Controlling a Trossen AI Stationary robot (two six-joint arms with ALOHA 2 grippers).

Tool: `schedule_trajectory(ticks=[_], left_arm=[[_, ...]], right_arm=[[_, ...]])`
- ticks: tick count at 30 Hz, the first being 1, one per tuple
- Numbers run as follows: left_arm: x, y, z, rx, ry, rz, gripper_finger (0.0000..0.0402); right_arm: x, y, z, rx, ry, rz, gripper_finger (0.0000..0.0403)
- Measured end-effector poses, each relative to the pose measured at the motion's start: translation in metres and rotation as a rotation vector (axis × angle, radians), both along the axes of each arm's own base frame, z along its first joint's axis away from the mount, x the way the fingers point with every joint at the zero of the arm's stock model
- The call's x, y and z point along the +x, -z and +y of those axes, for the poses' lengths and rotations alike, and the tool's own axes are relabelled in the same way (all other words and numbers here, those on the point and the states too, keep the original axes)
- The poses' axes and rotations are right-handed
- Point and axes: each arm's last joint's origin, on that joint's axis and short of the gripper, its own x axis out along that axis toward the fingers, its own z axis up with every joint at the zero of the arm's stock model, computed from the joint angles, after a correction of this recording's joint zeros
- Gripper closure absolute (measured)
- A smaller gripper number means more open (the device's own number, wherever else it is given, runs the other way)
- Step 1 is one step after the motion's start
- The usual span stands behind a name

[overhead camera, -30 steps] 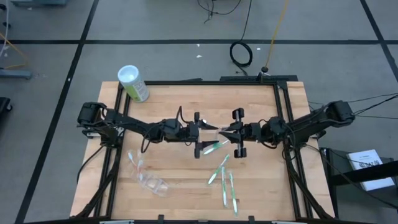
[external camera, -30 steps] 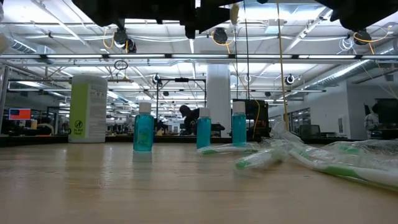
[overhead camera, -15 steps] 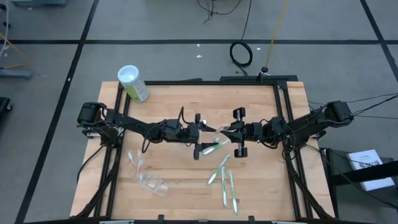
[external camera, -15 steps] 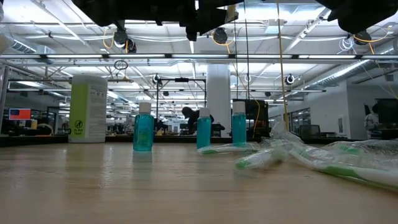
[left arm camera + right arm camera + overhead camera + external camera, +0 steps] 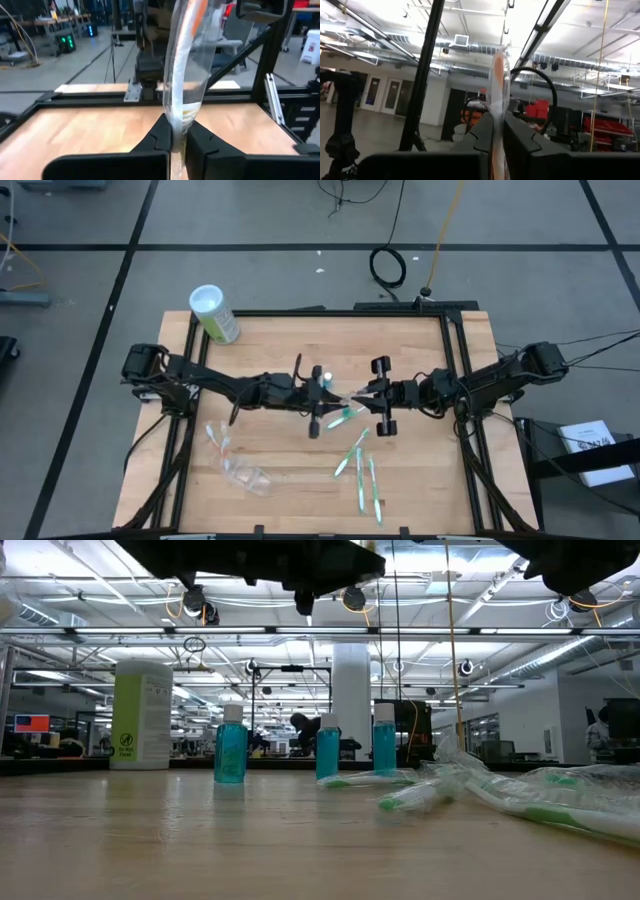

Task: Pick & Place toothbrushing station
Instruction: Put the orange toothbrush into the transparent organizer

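A thin white toothbrush with an orange accent, in a clear wrapper (image 5: 182,65), hangs in the air between my two grippers over the table's middle. My left gripper (image 5: 333,402) is shut on one end and my right gripper (image 5: 363,395) on the other. Several green-accented wrapped toothbrushes (image 5: 358,465) lie flat on the wood nearer the front, and one (image 5: 345,413) lies under the grippers. Three blue tubes with white caps (image 5: 230,745) stand upright. A clear holder (image 5: 246,475) lies at the front left beside more toothbrushes (image 5: 215,438). My left gripper pinches the wrapped toothbrush's near end (image 5: 176,114) between its two fingers, coming level from the table's left and lying along it. The toothbrush reaches away from the fingers, clear of the table. My right gripper pinches the other end of the wrapper (image 5: 497,102) between its two fingers, tilted upward from the table's right. The orange-accented part (image 5: 498,70) stands out past the fingertips, lifted clear.
A large green canister with a white lid (image 5: 214,314) stands at the table's far left corner. Black frame rails (image 5: 455,370) run along the table's edges. Bare wood lies at the far middle and the near right.
My left gripper has shut on the wrapped toothbrush's end, which my right gripper kept holding in the air. The left gripper has shifted slightly, and a tube's white cap now shows beside it in the high view.
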Motion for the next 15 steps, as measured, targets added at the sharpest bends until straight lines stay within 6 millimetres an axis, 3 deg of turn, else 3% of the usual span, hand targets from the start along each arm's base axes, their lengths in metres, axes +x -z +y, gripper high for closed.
schedule_trajectory(ticks=[6,10,15], left_arm=[[-0.02,-0.01,-0.008,0.029,-0.033,0.153,0.0387],[-0.052,-0.026,-0.011,0.01,-0.059,0.313,0.0391],[-0.098,-0.041,-0.01,-0.141,-0.113,0.5,0.0384]], right_arm=[[0.003,0.007,0.001,-0.011,-0.006,0.08,0.0363],[0.004,0.012,0.001,-0.024,-0.007,0.185,0.0352],[0.004,0.019,0.001,-0.053,0.007,0.31,0.0344]])
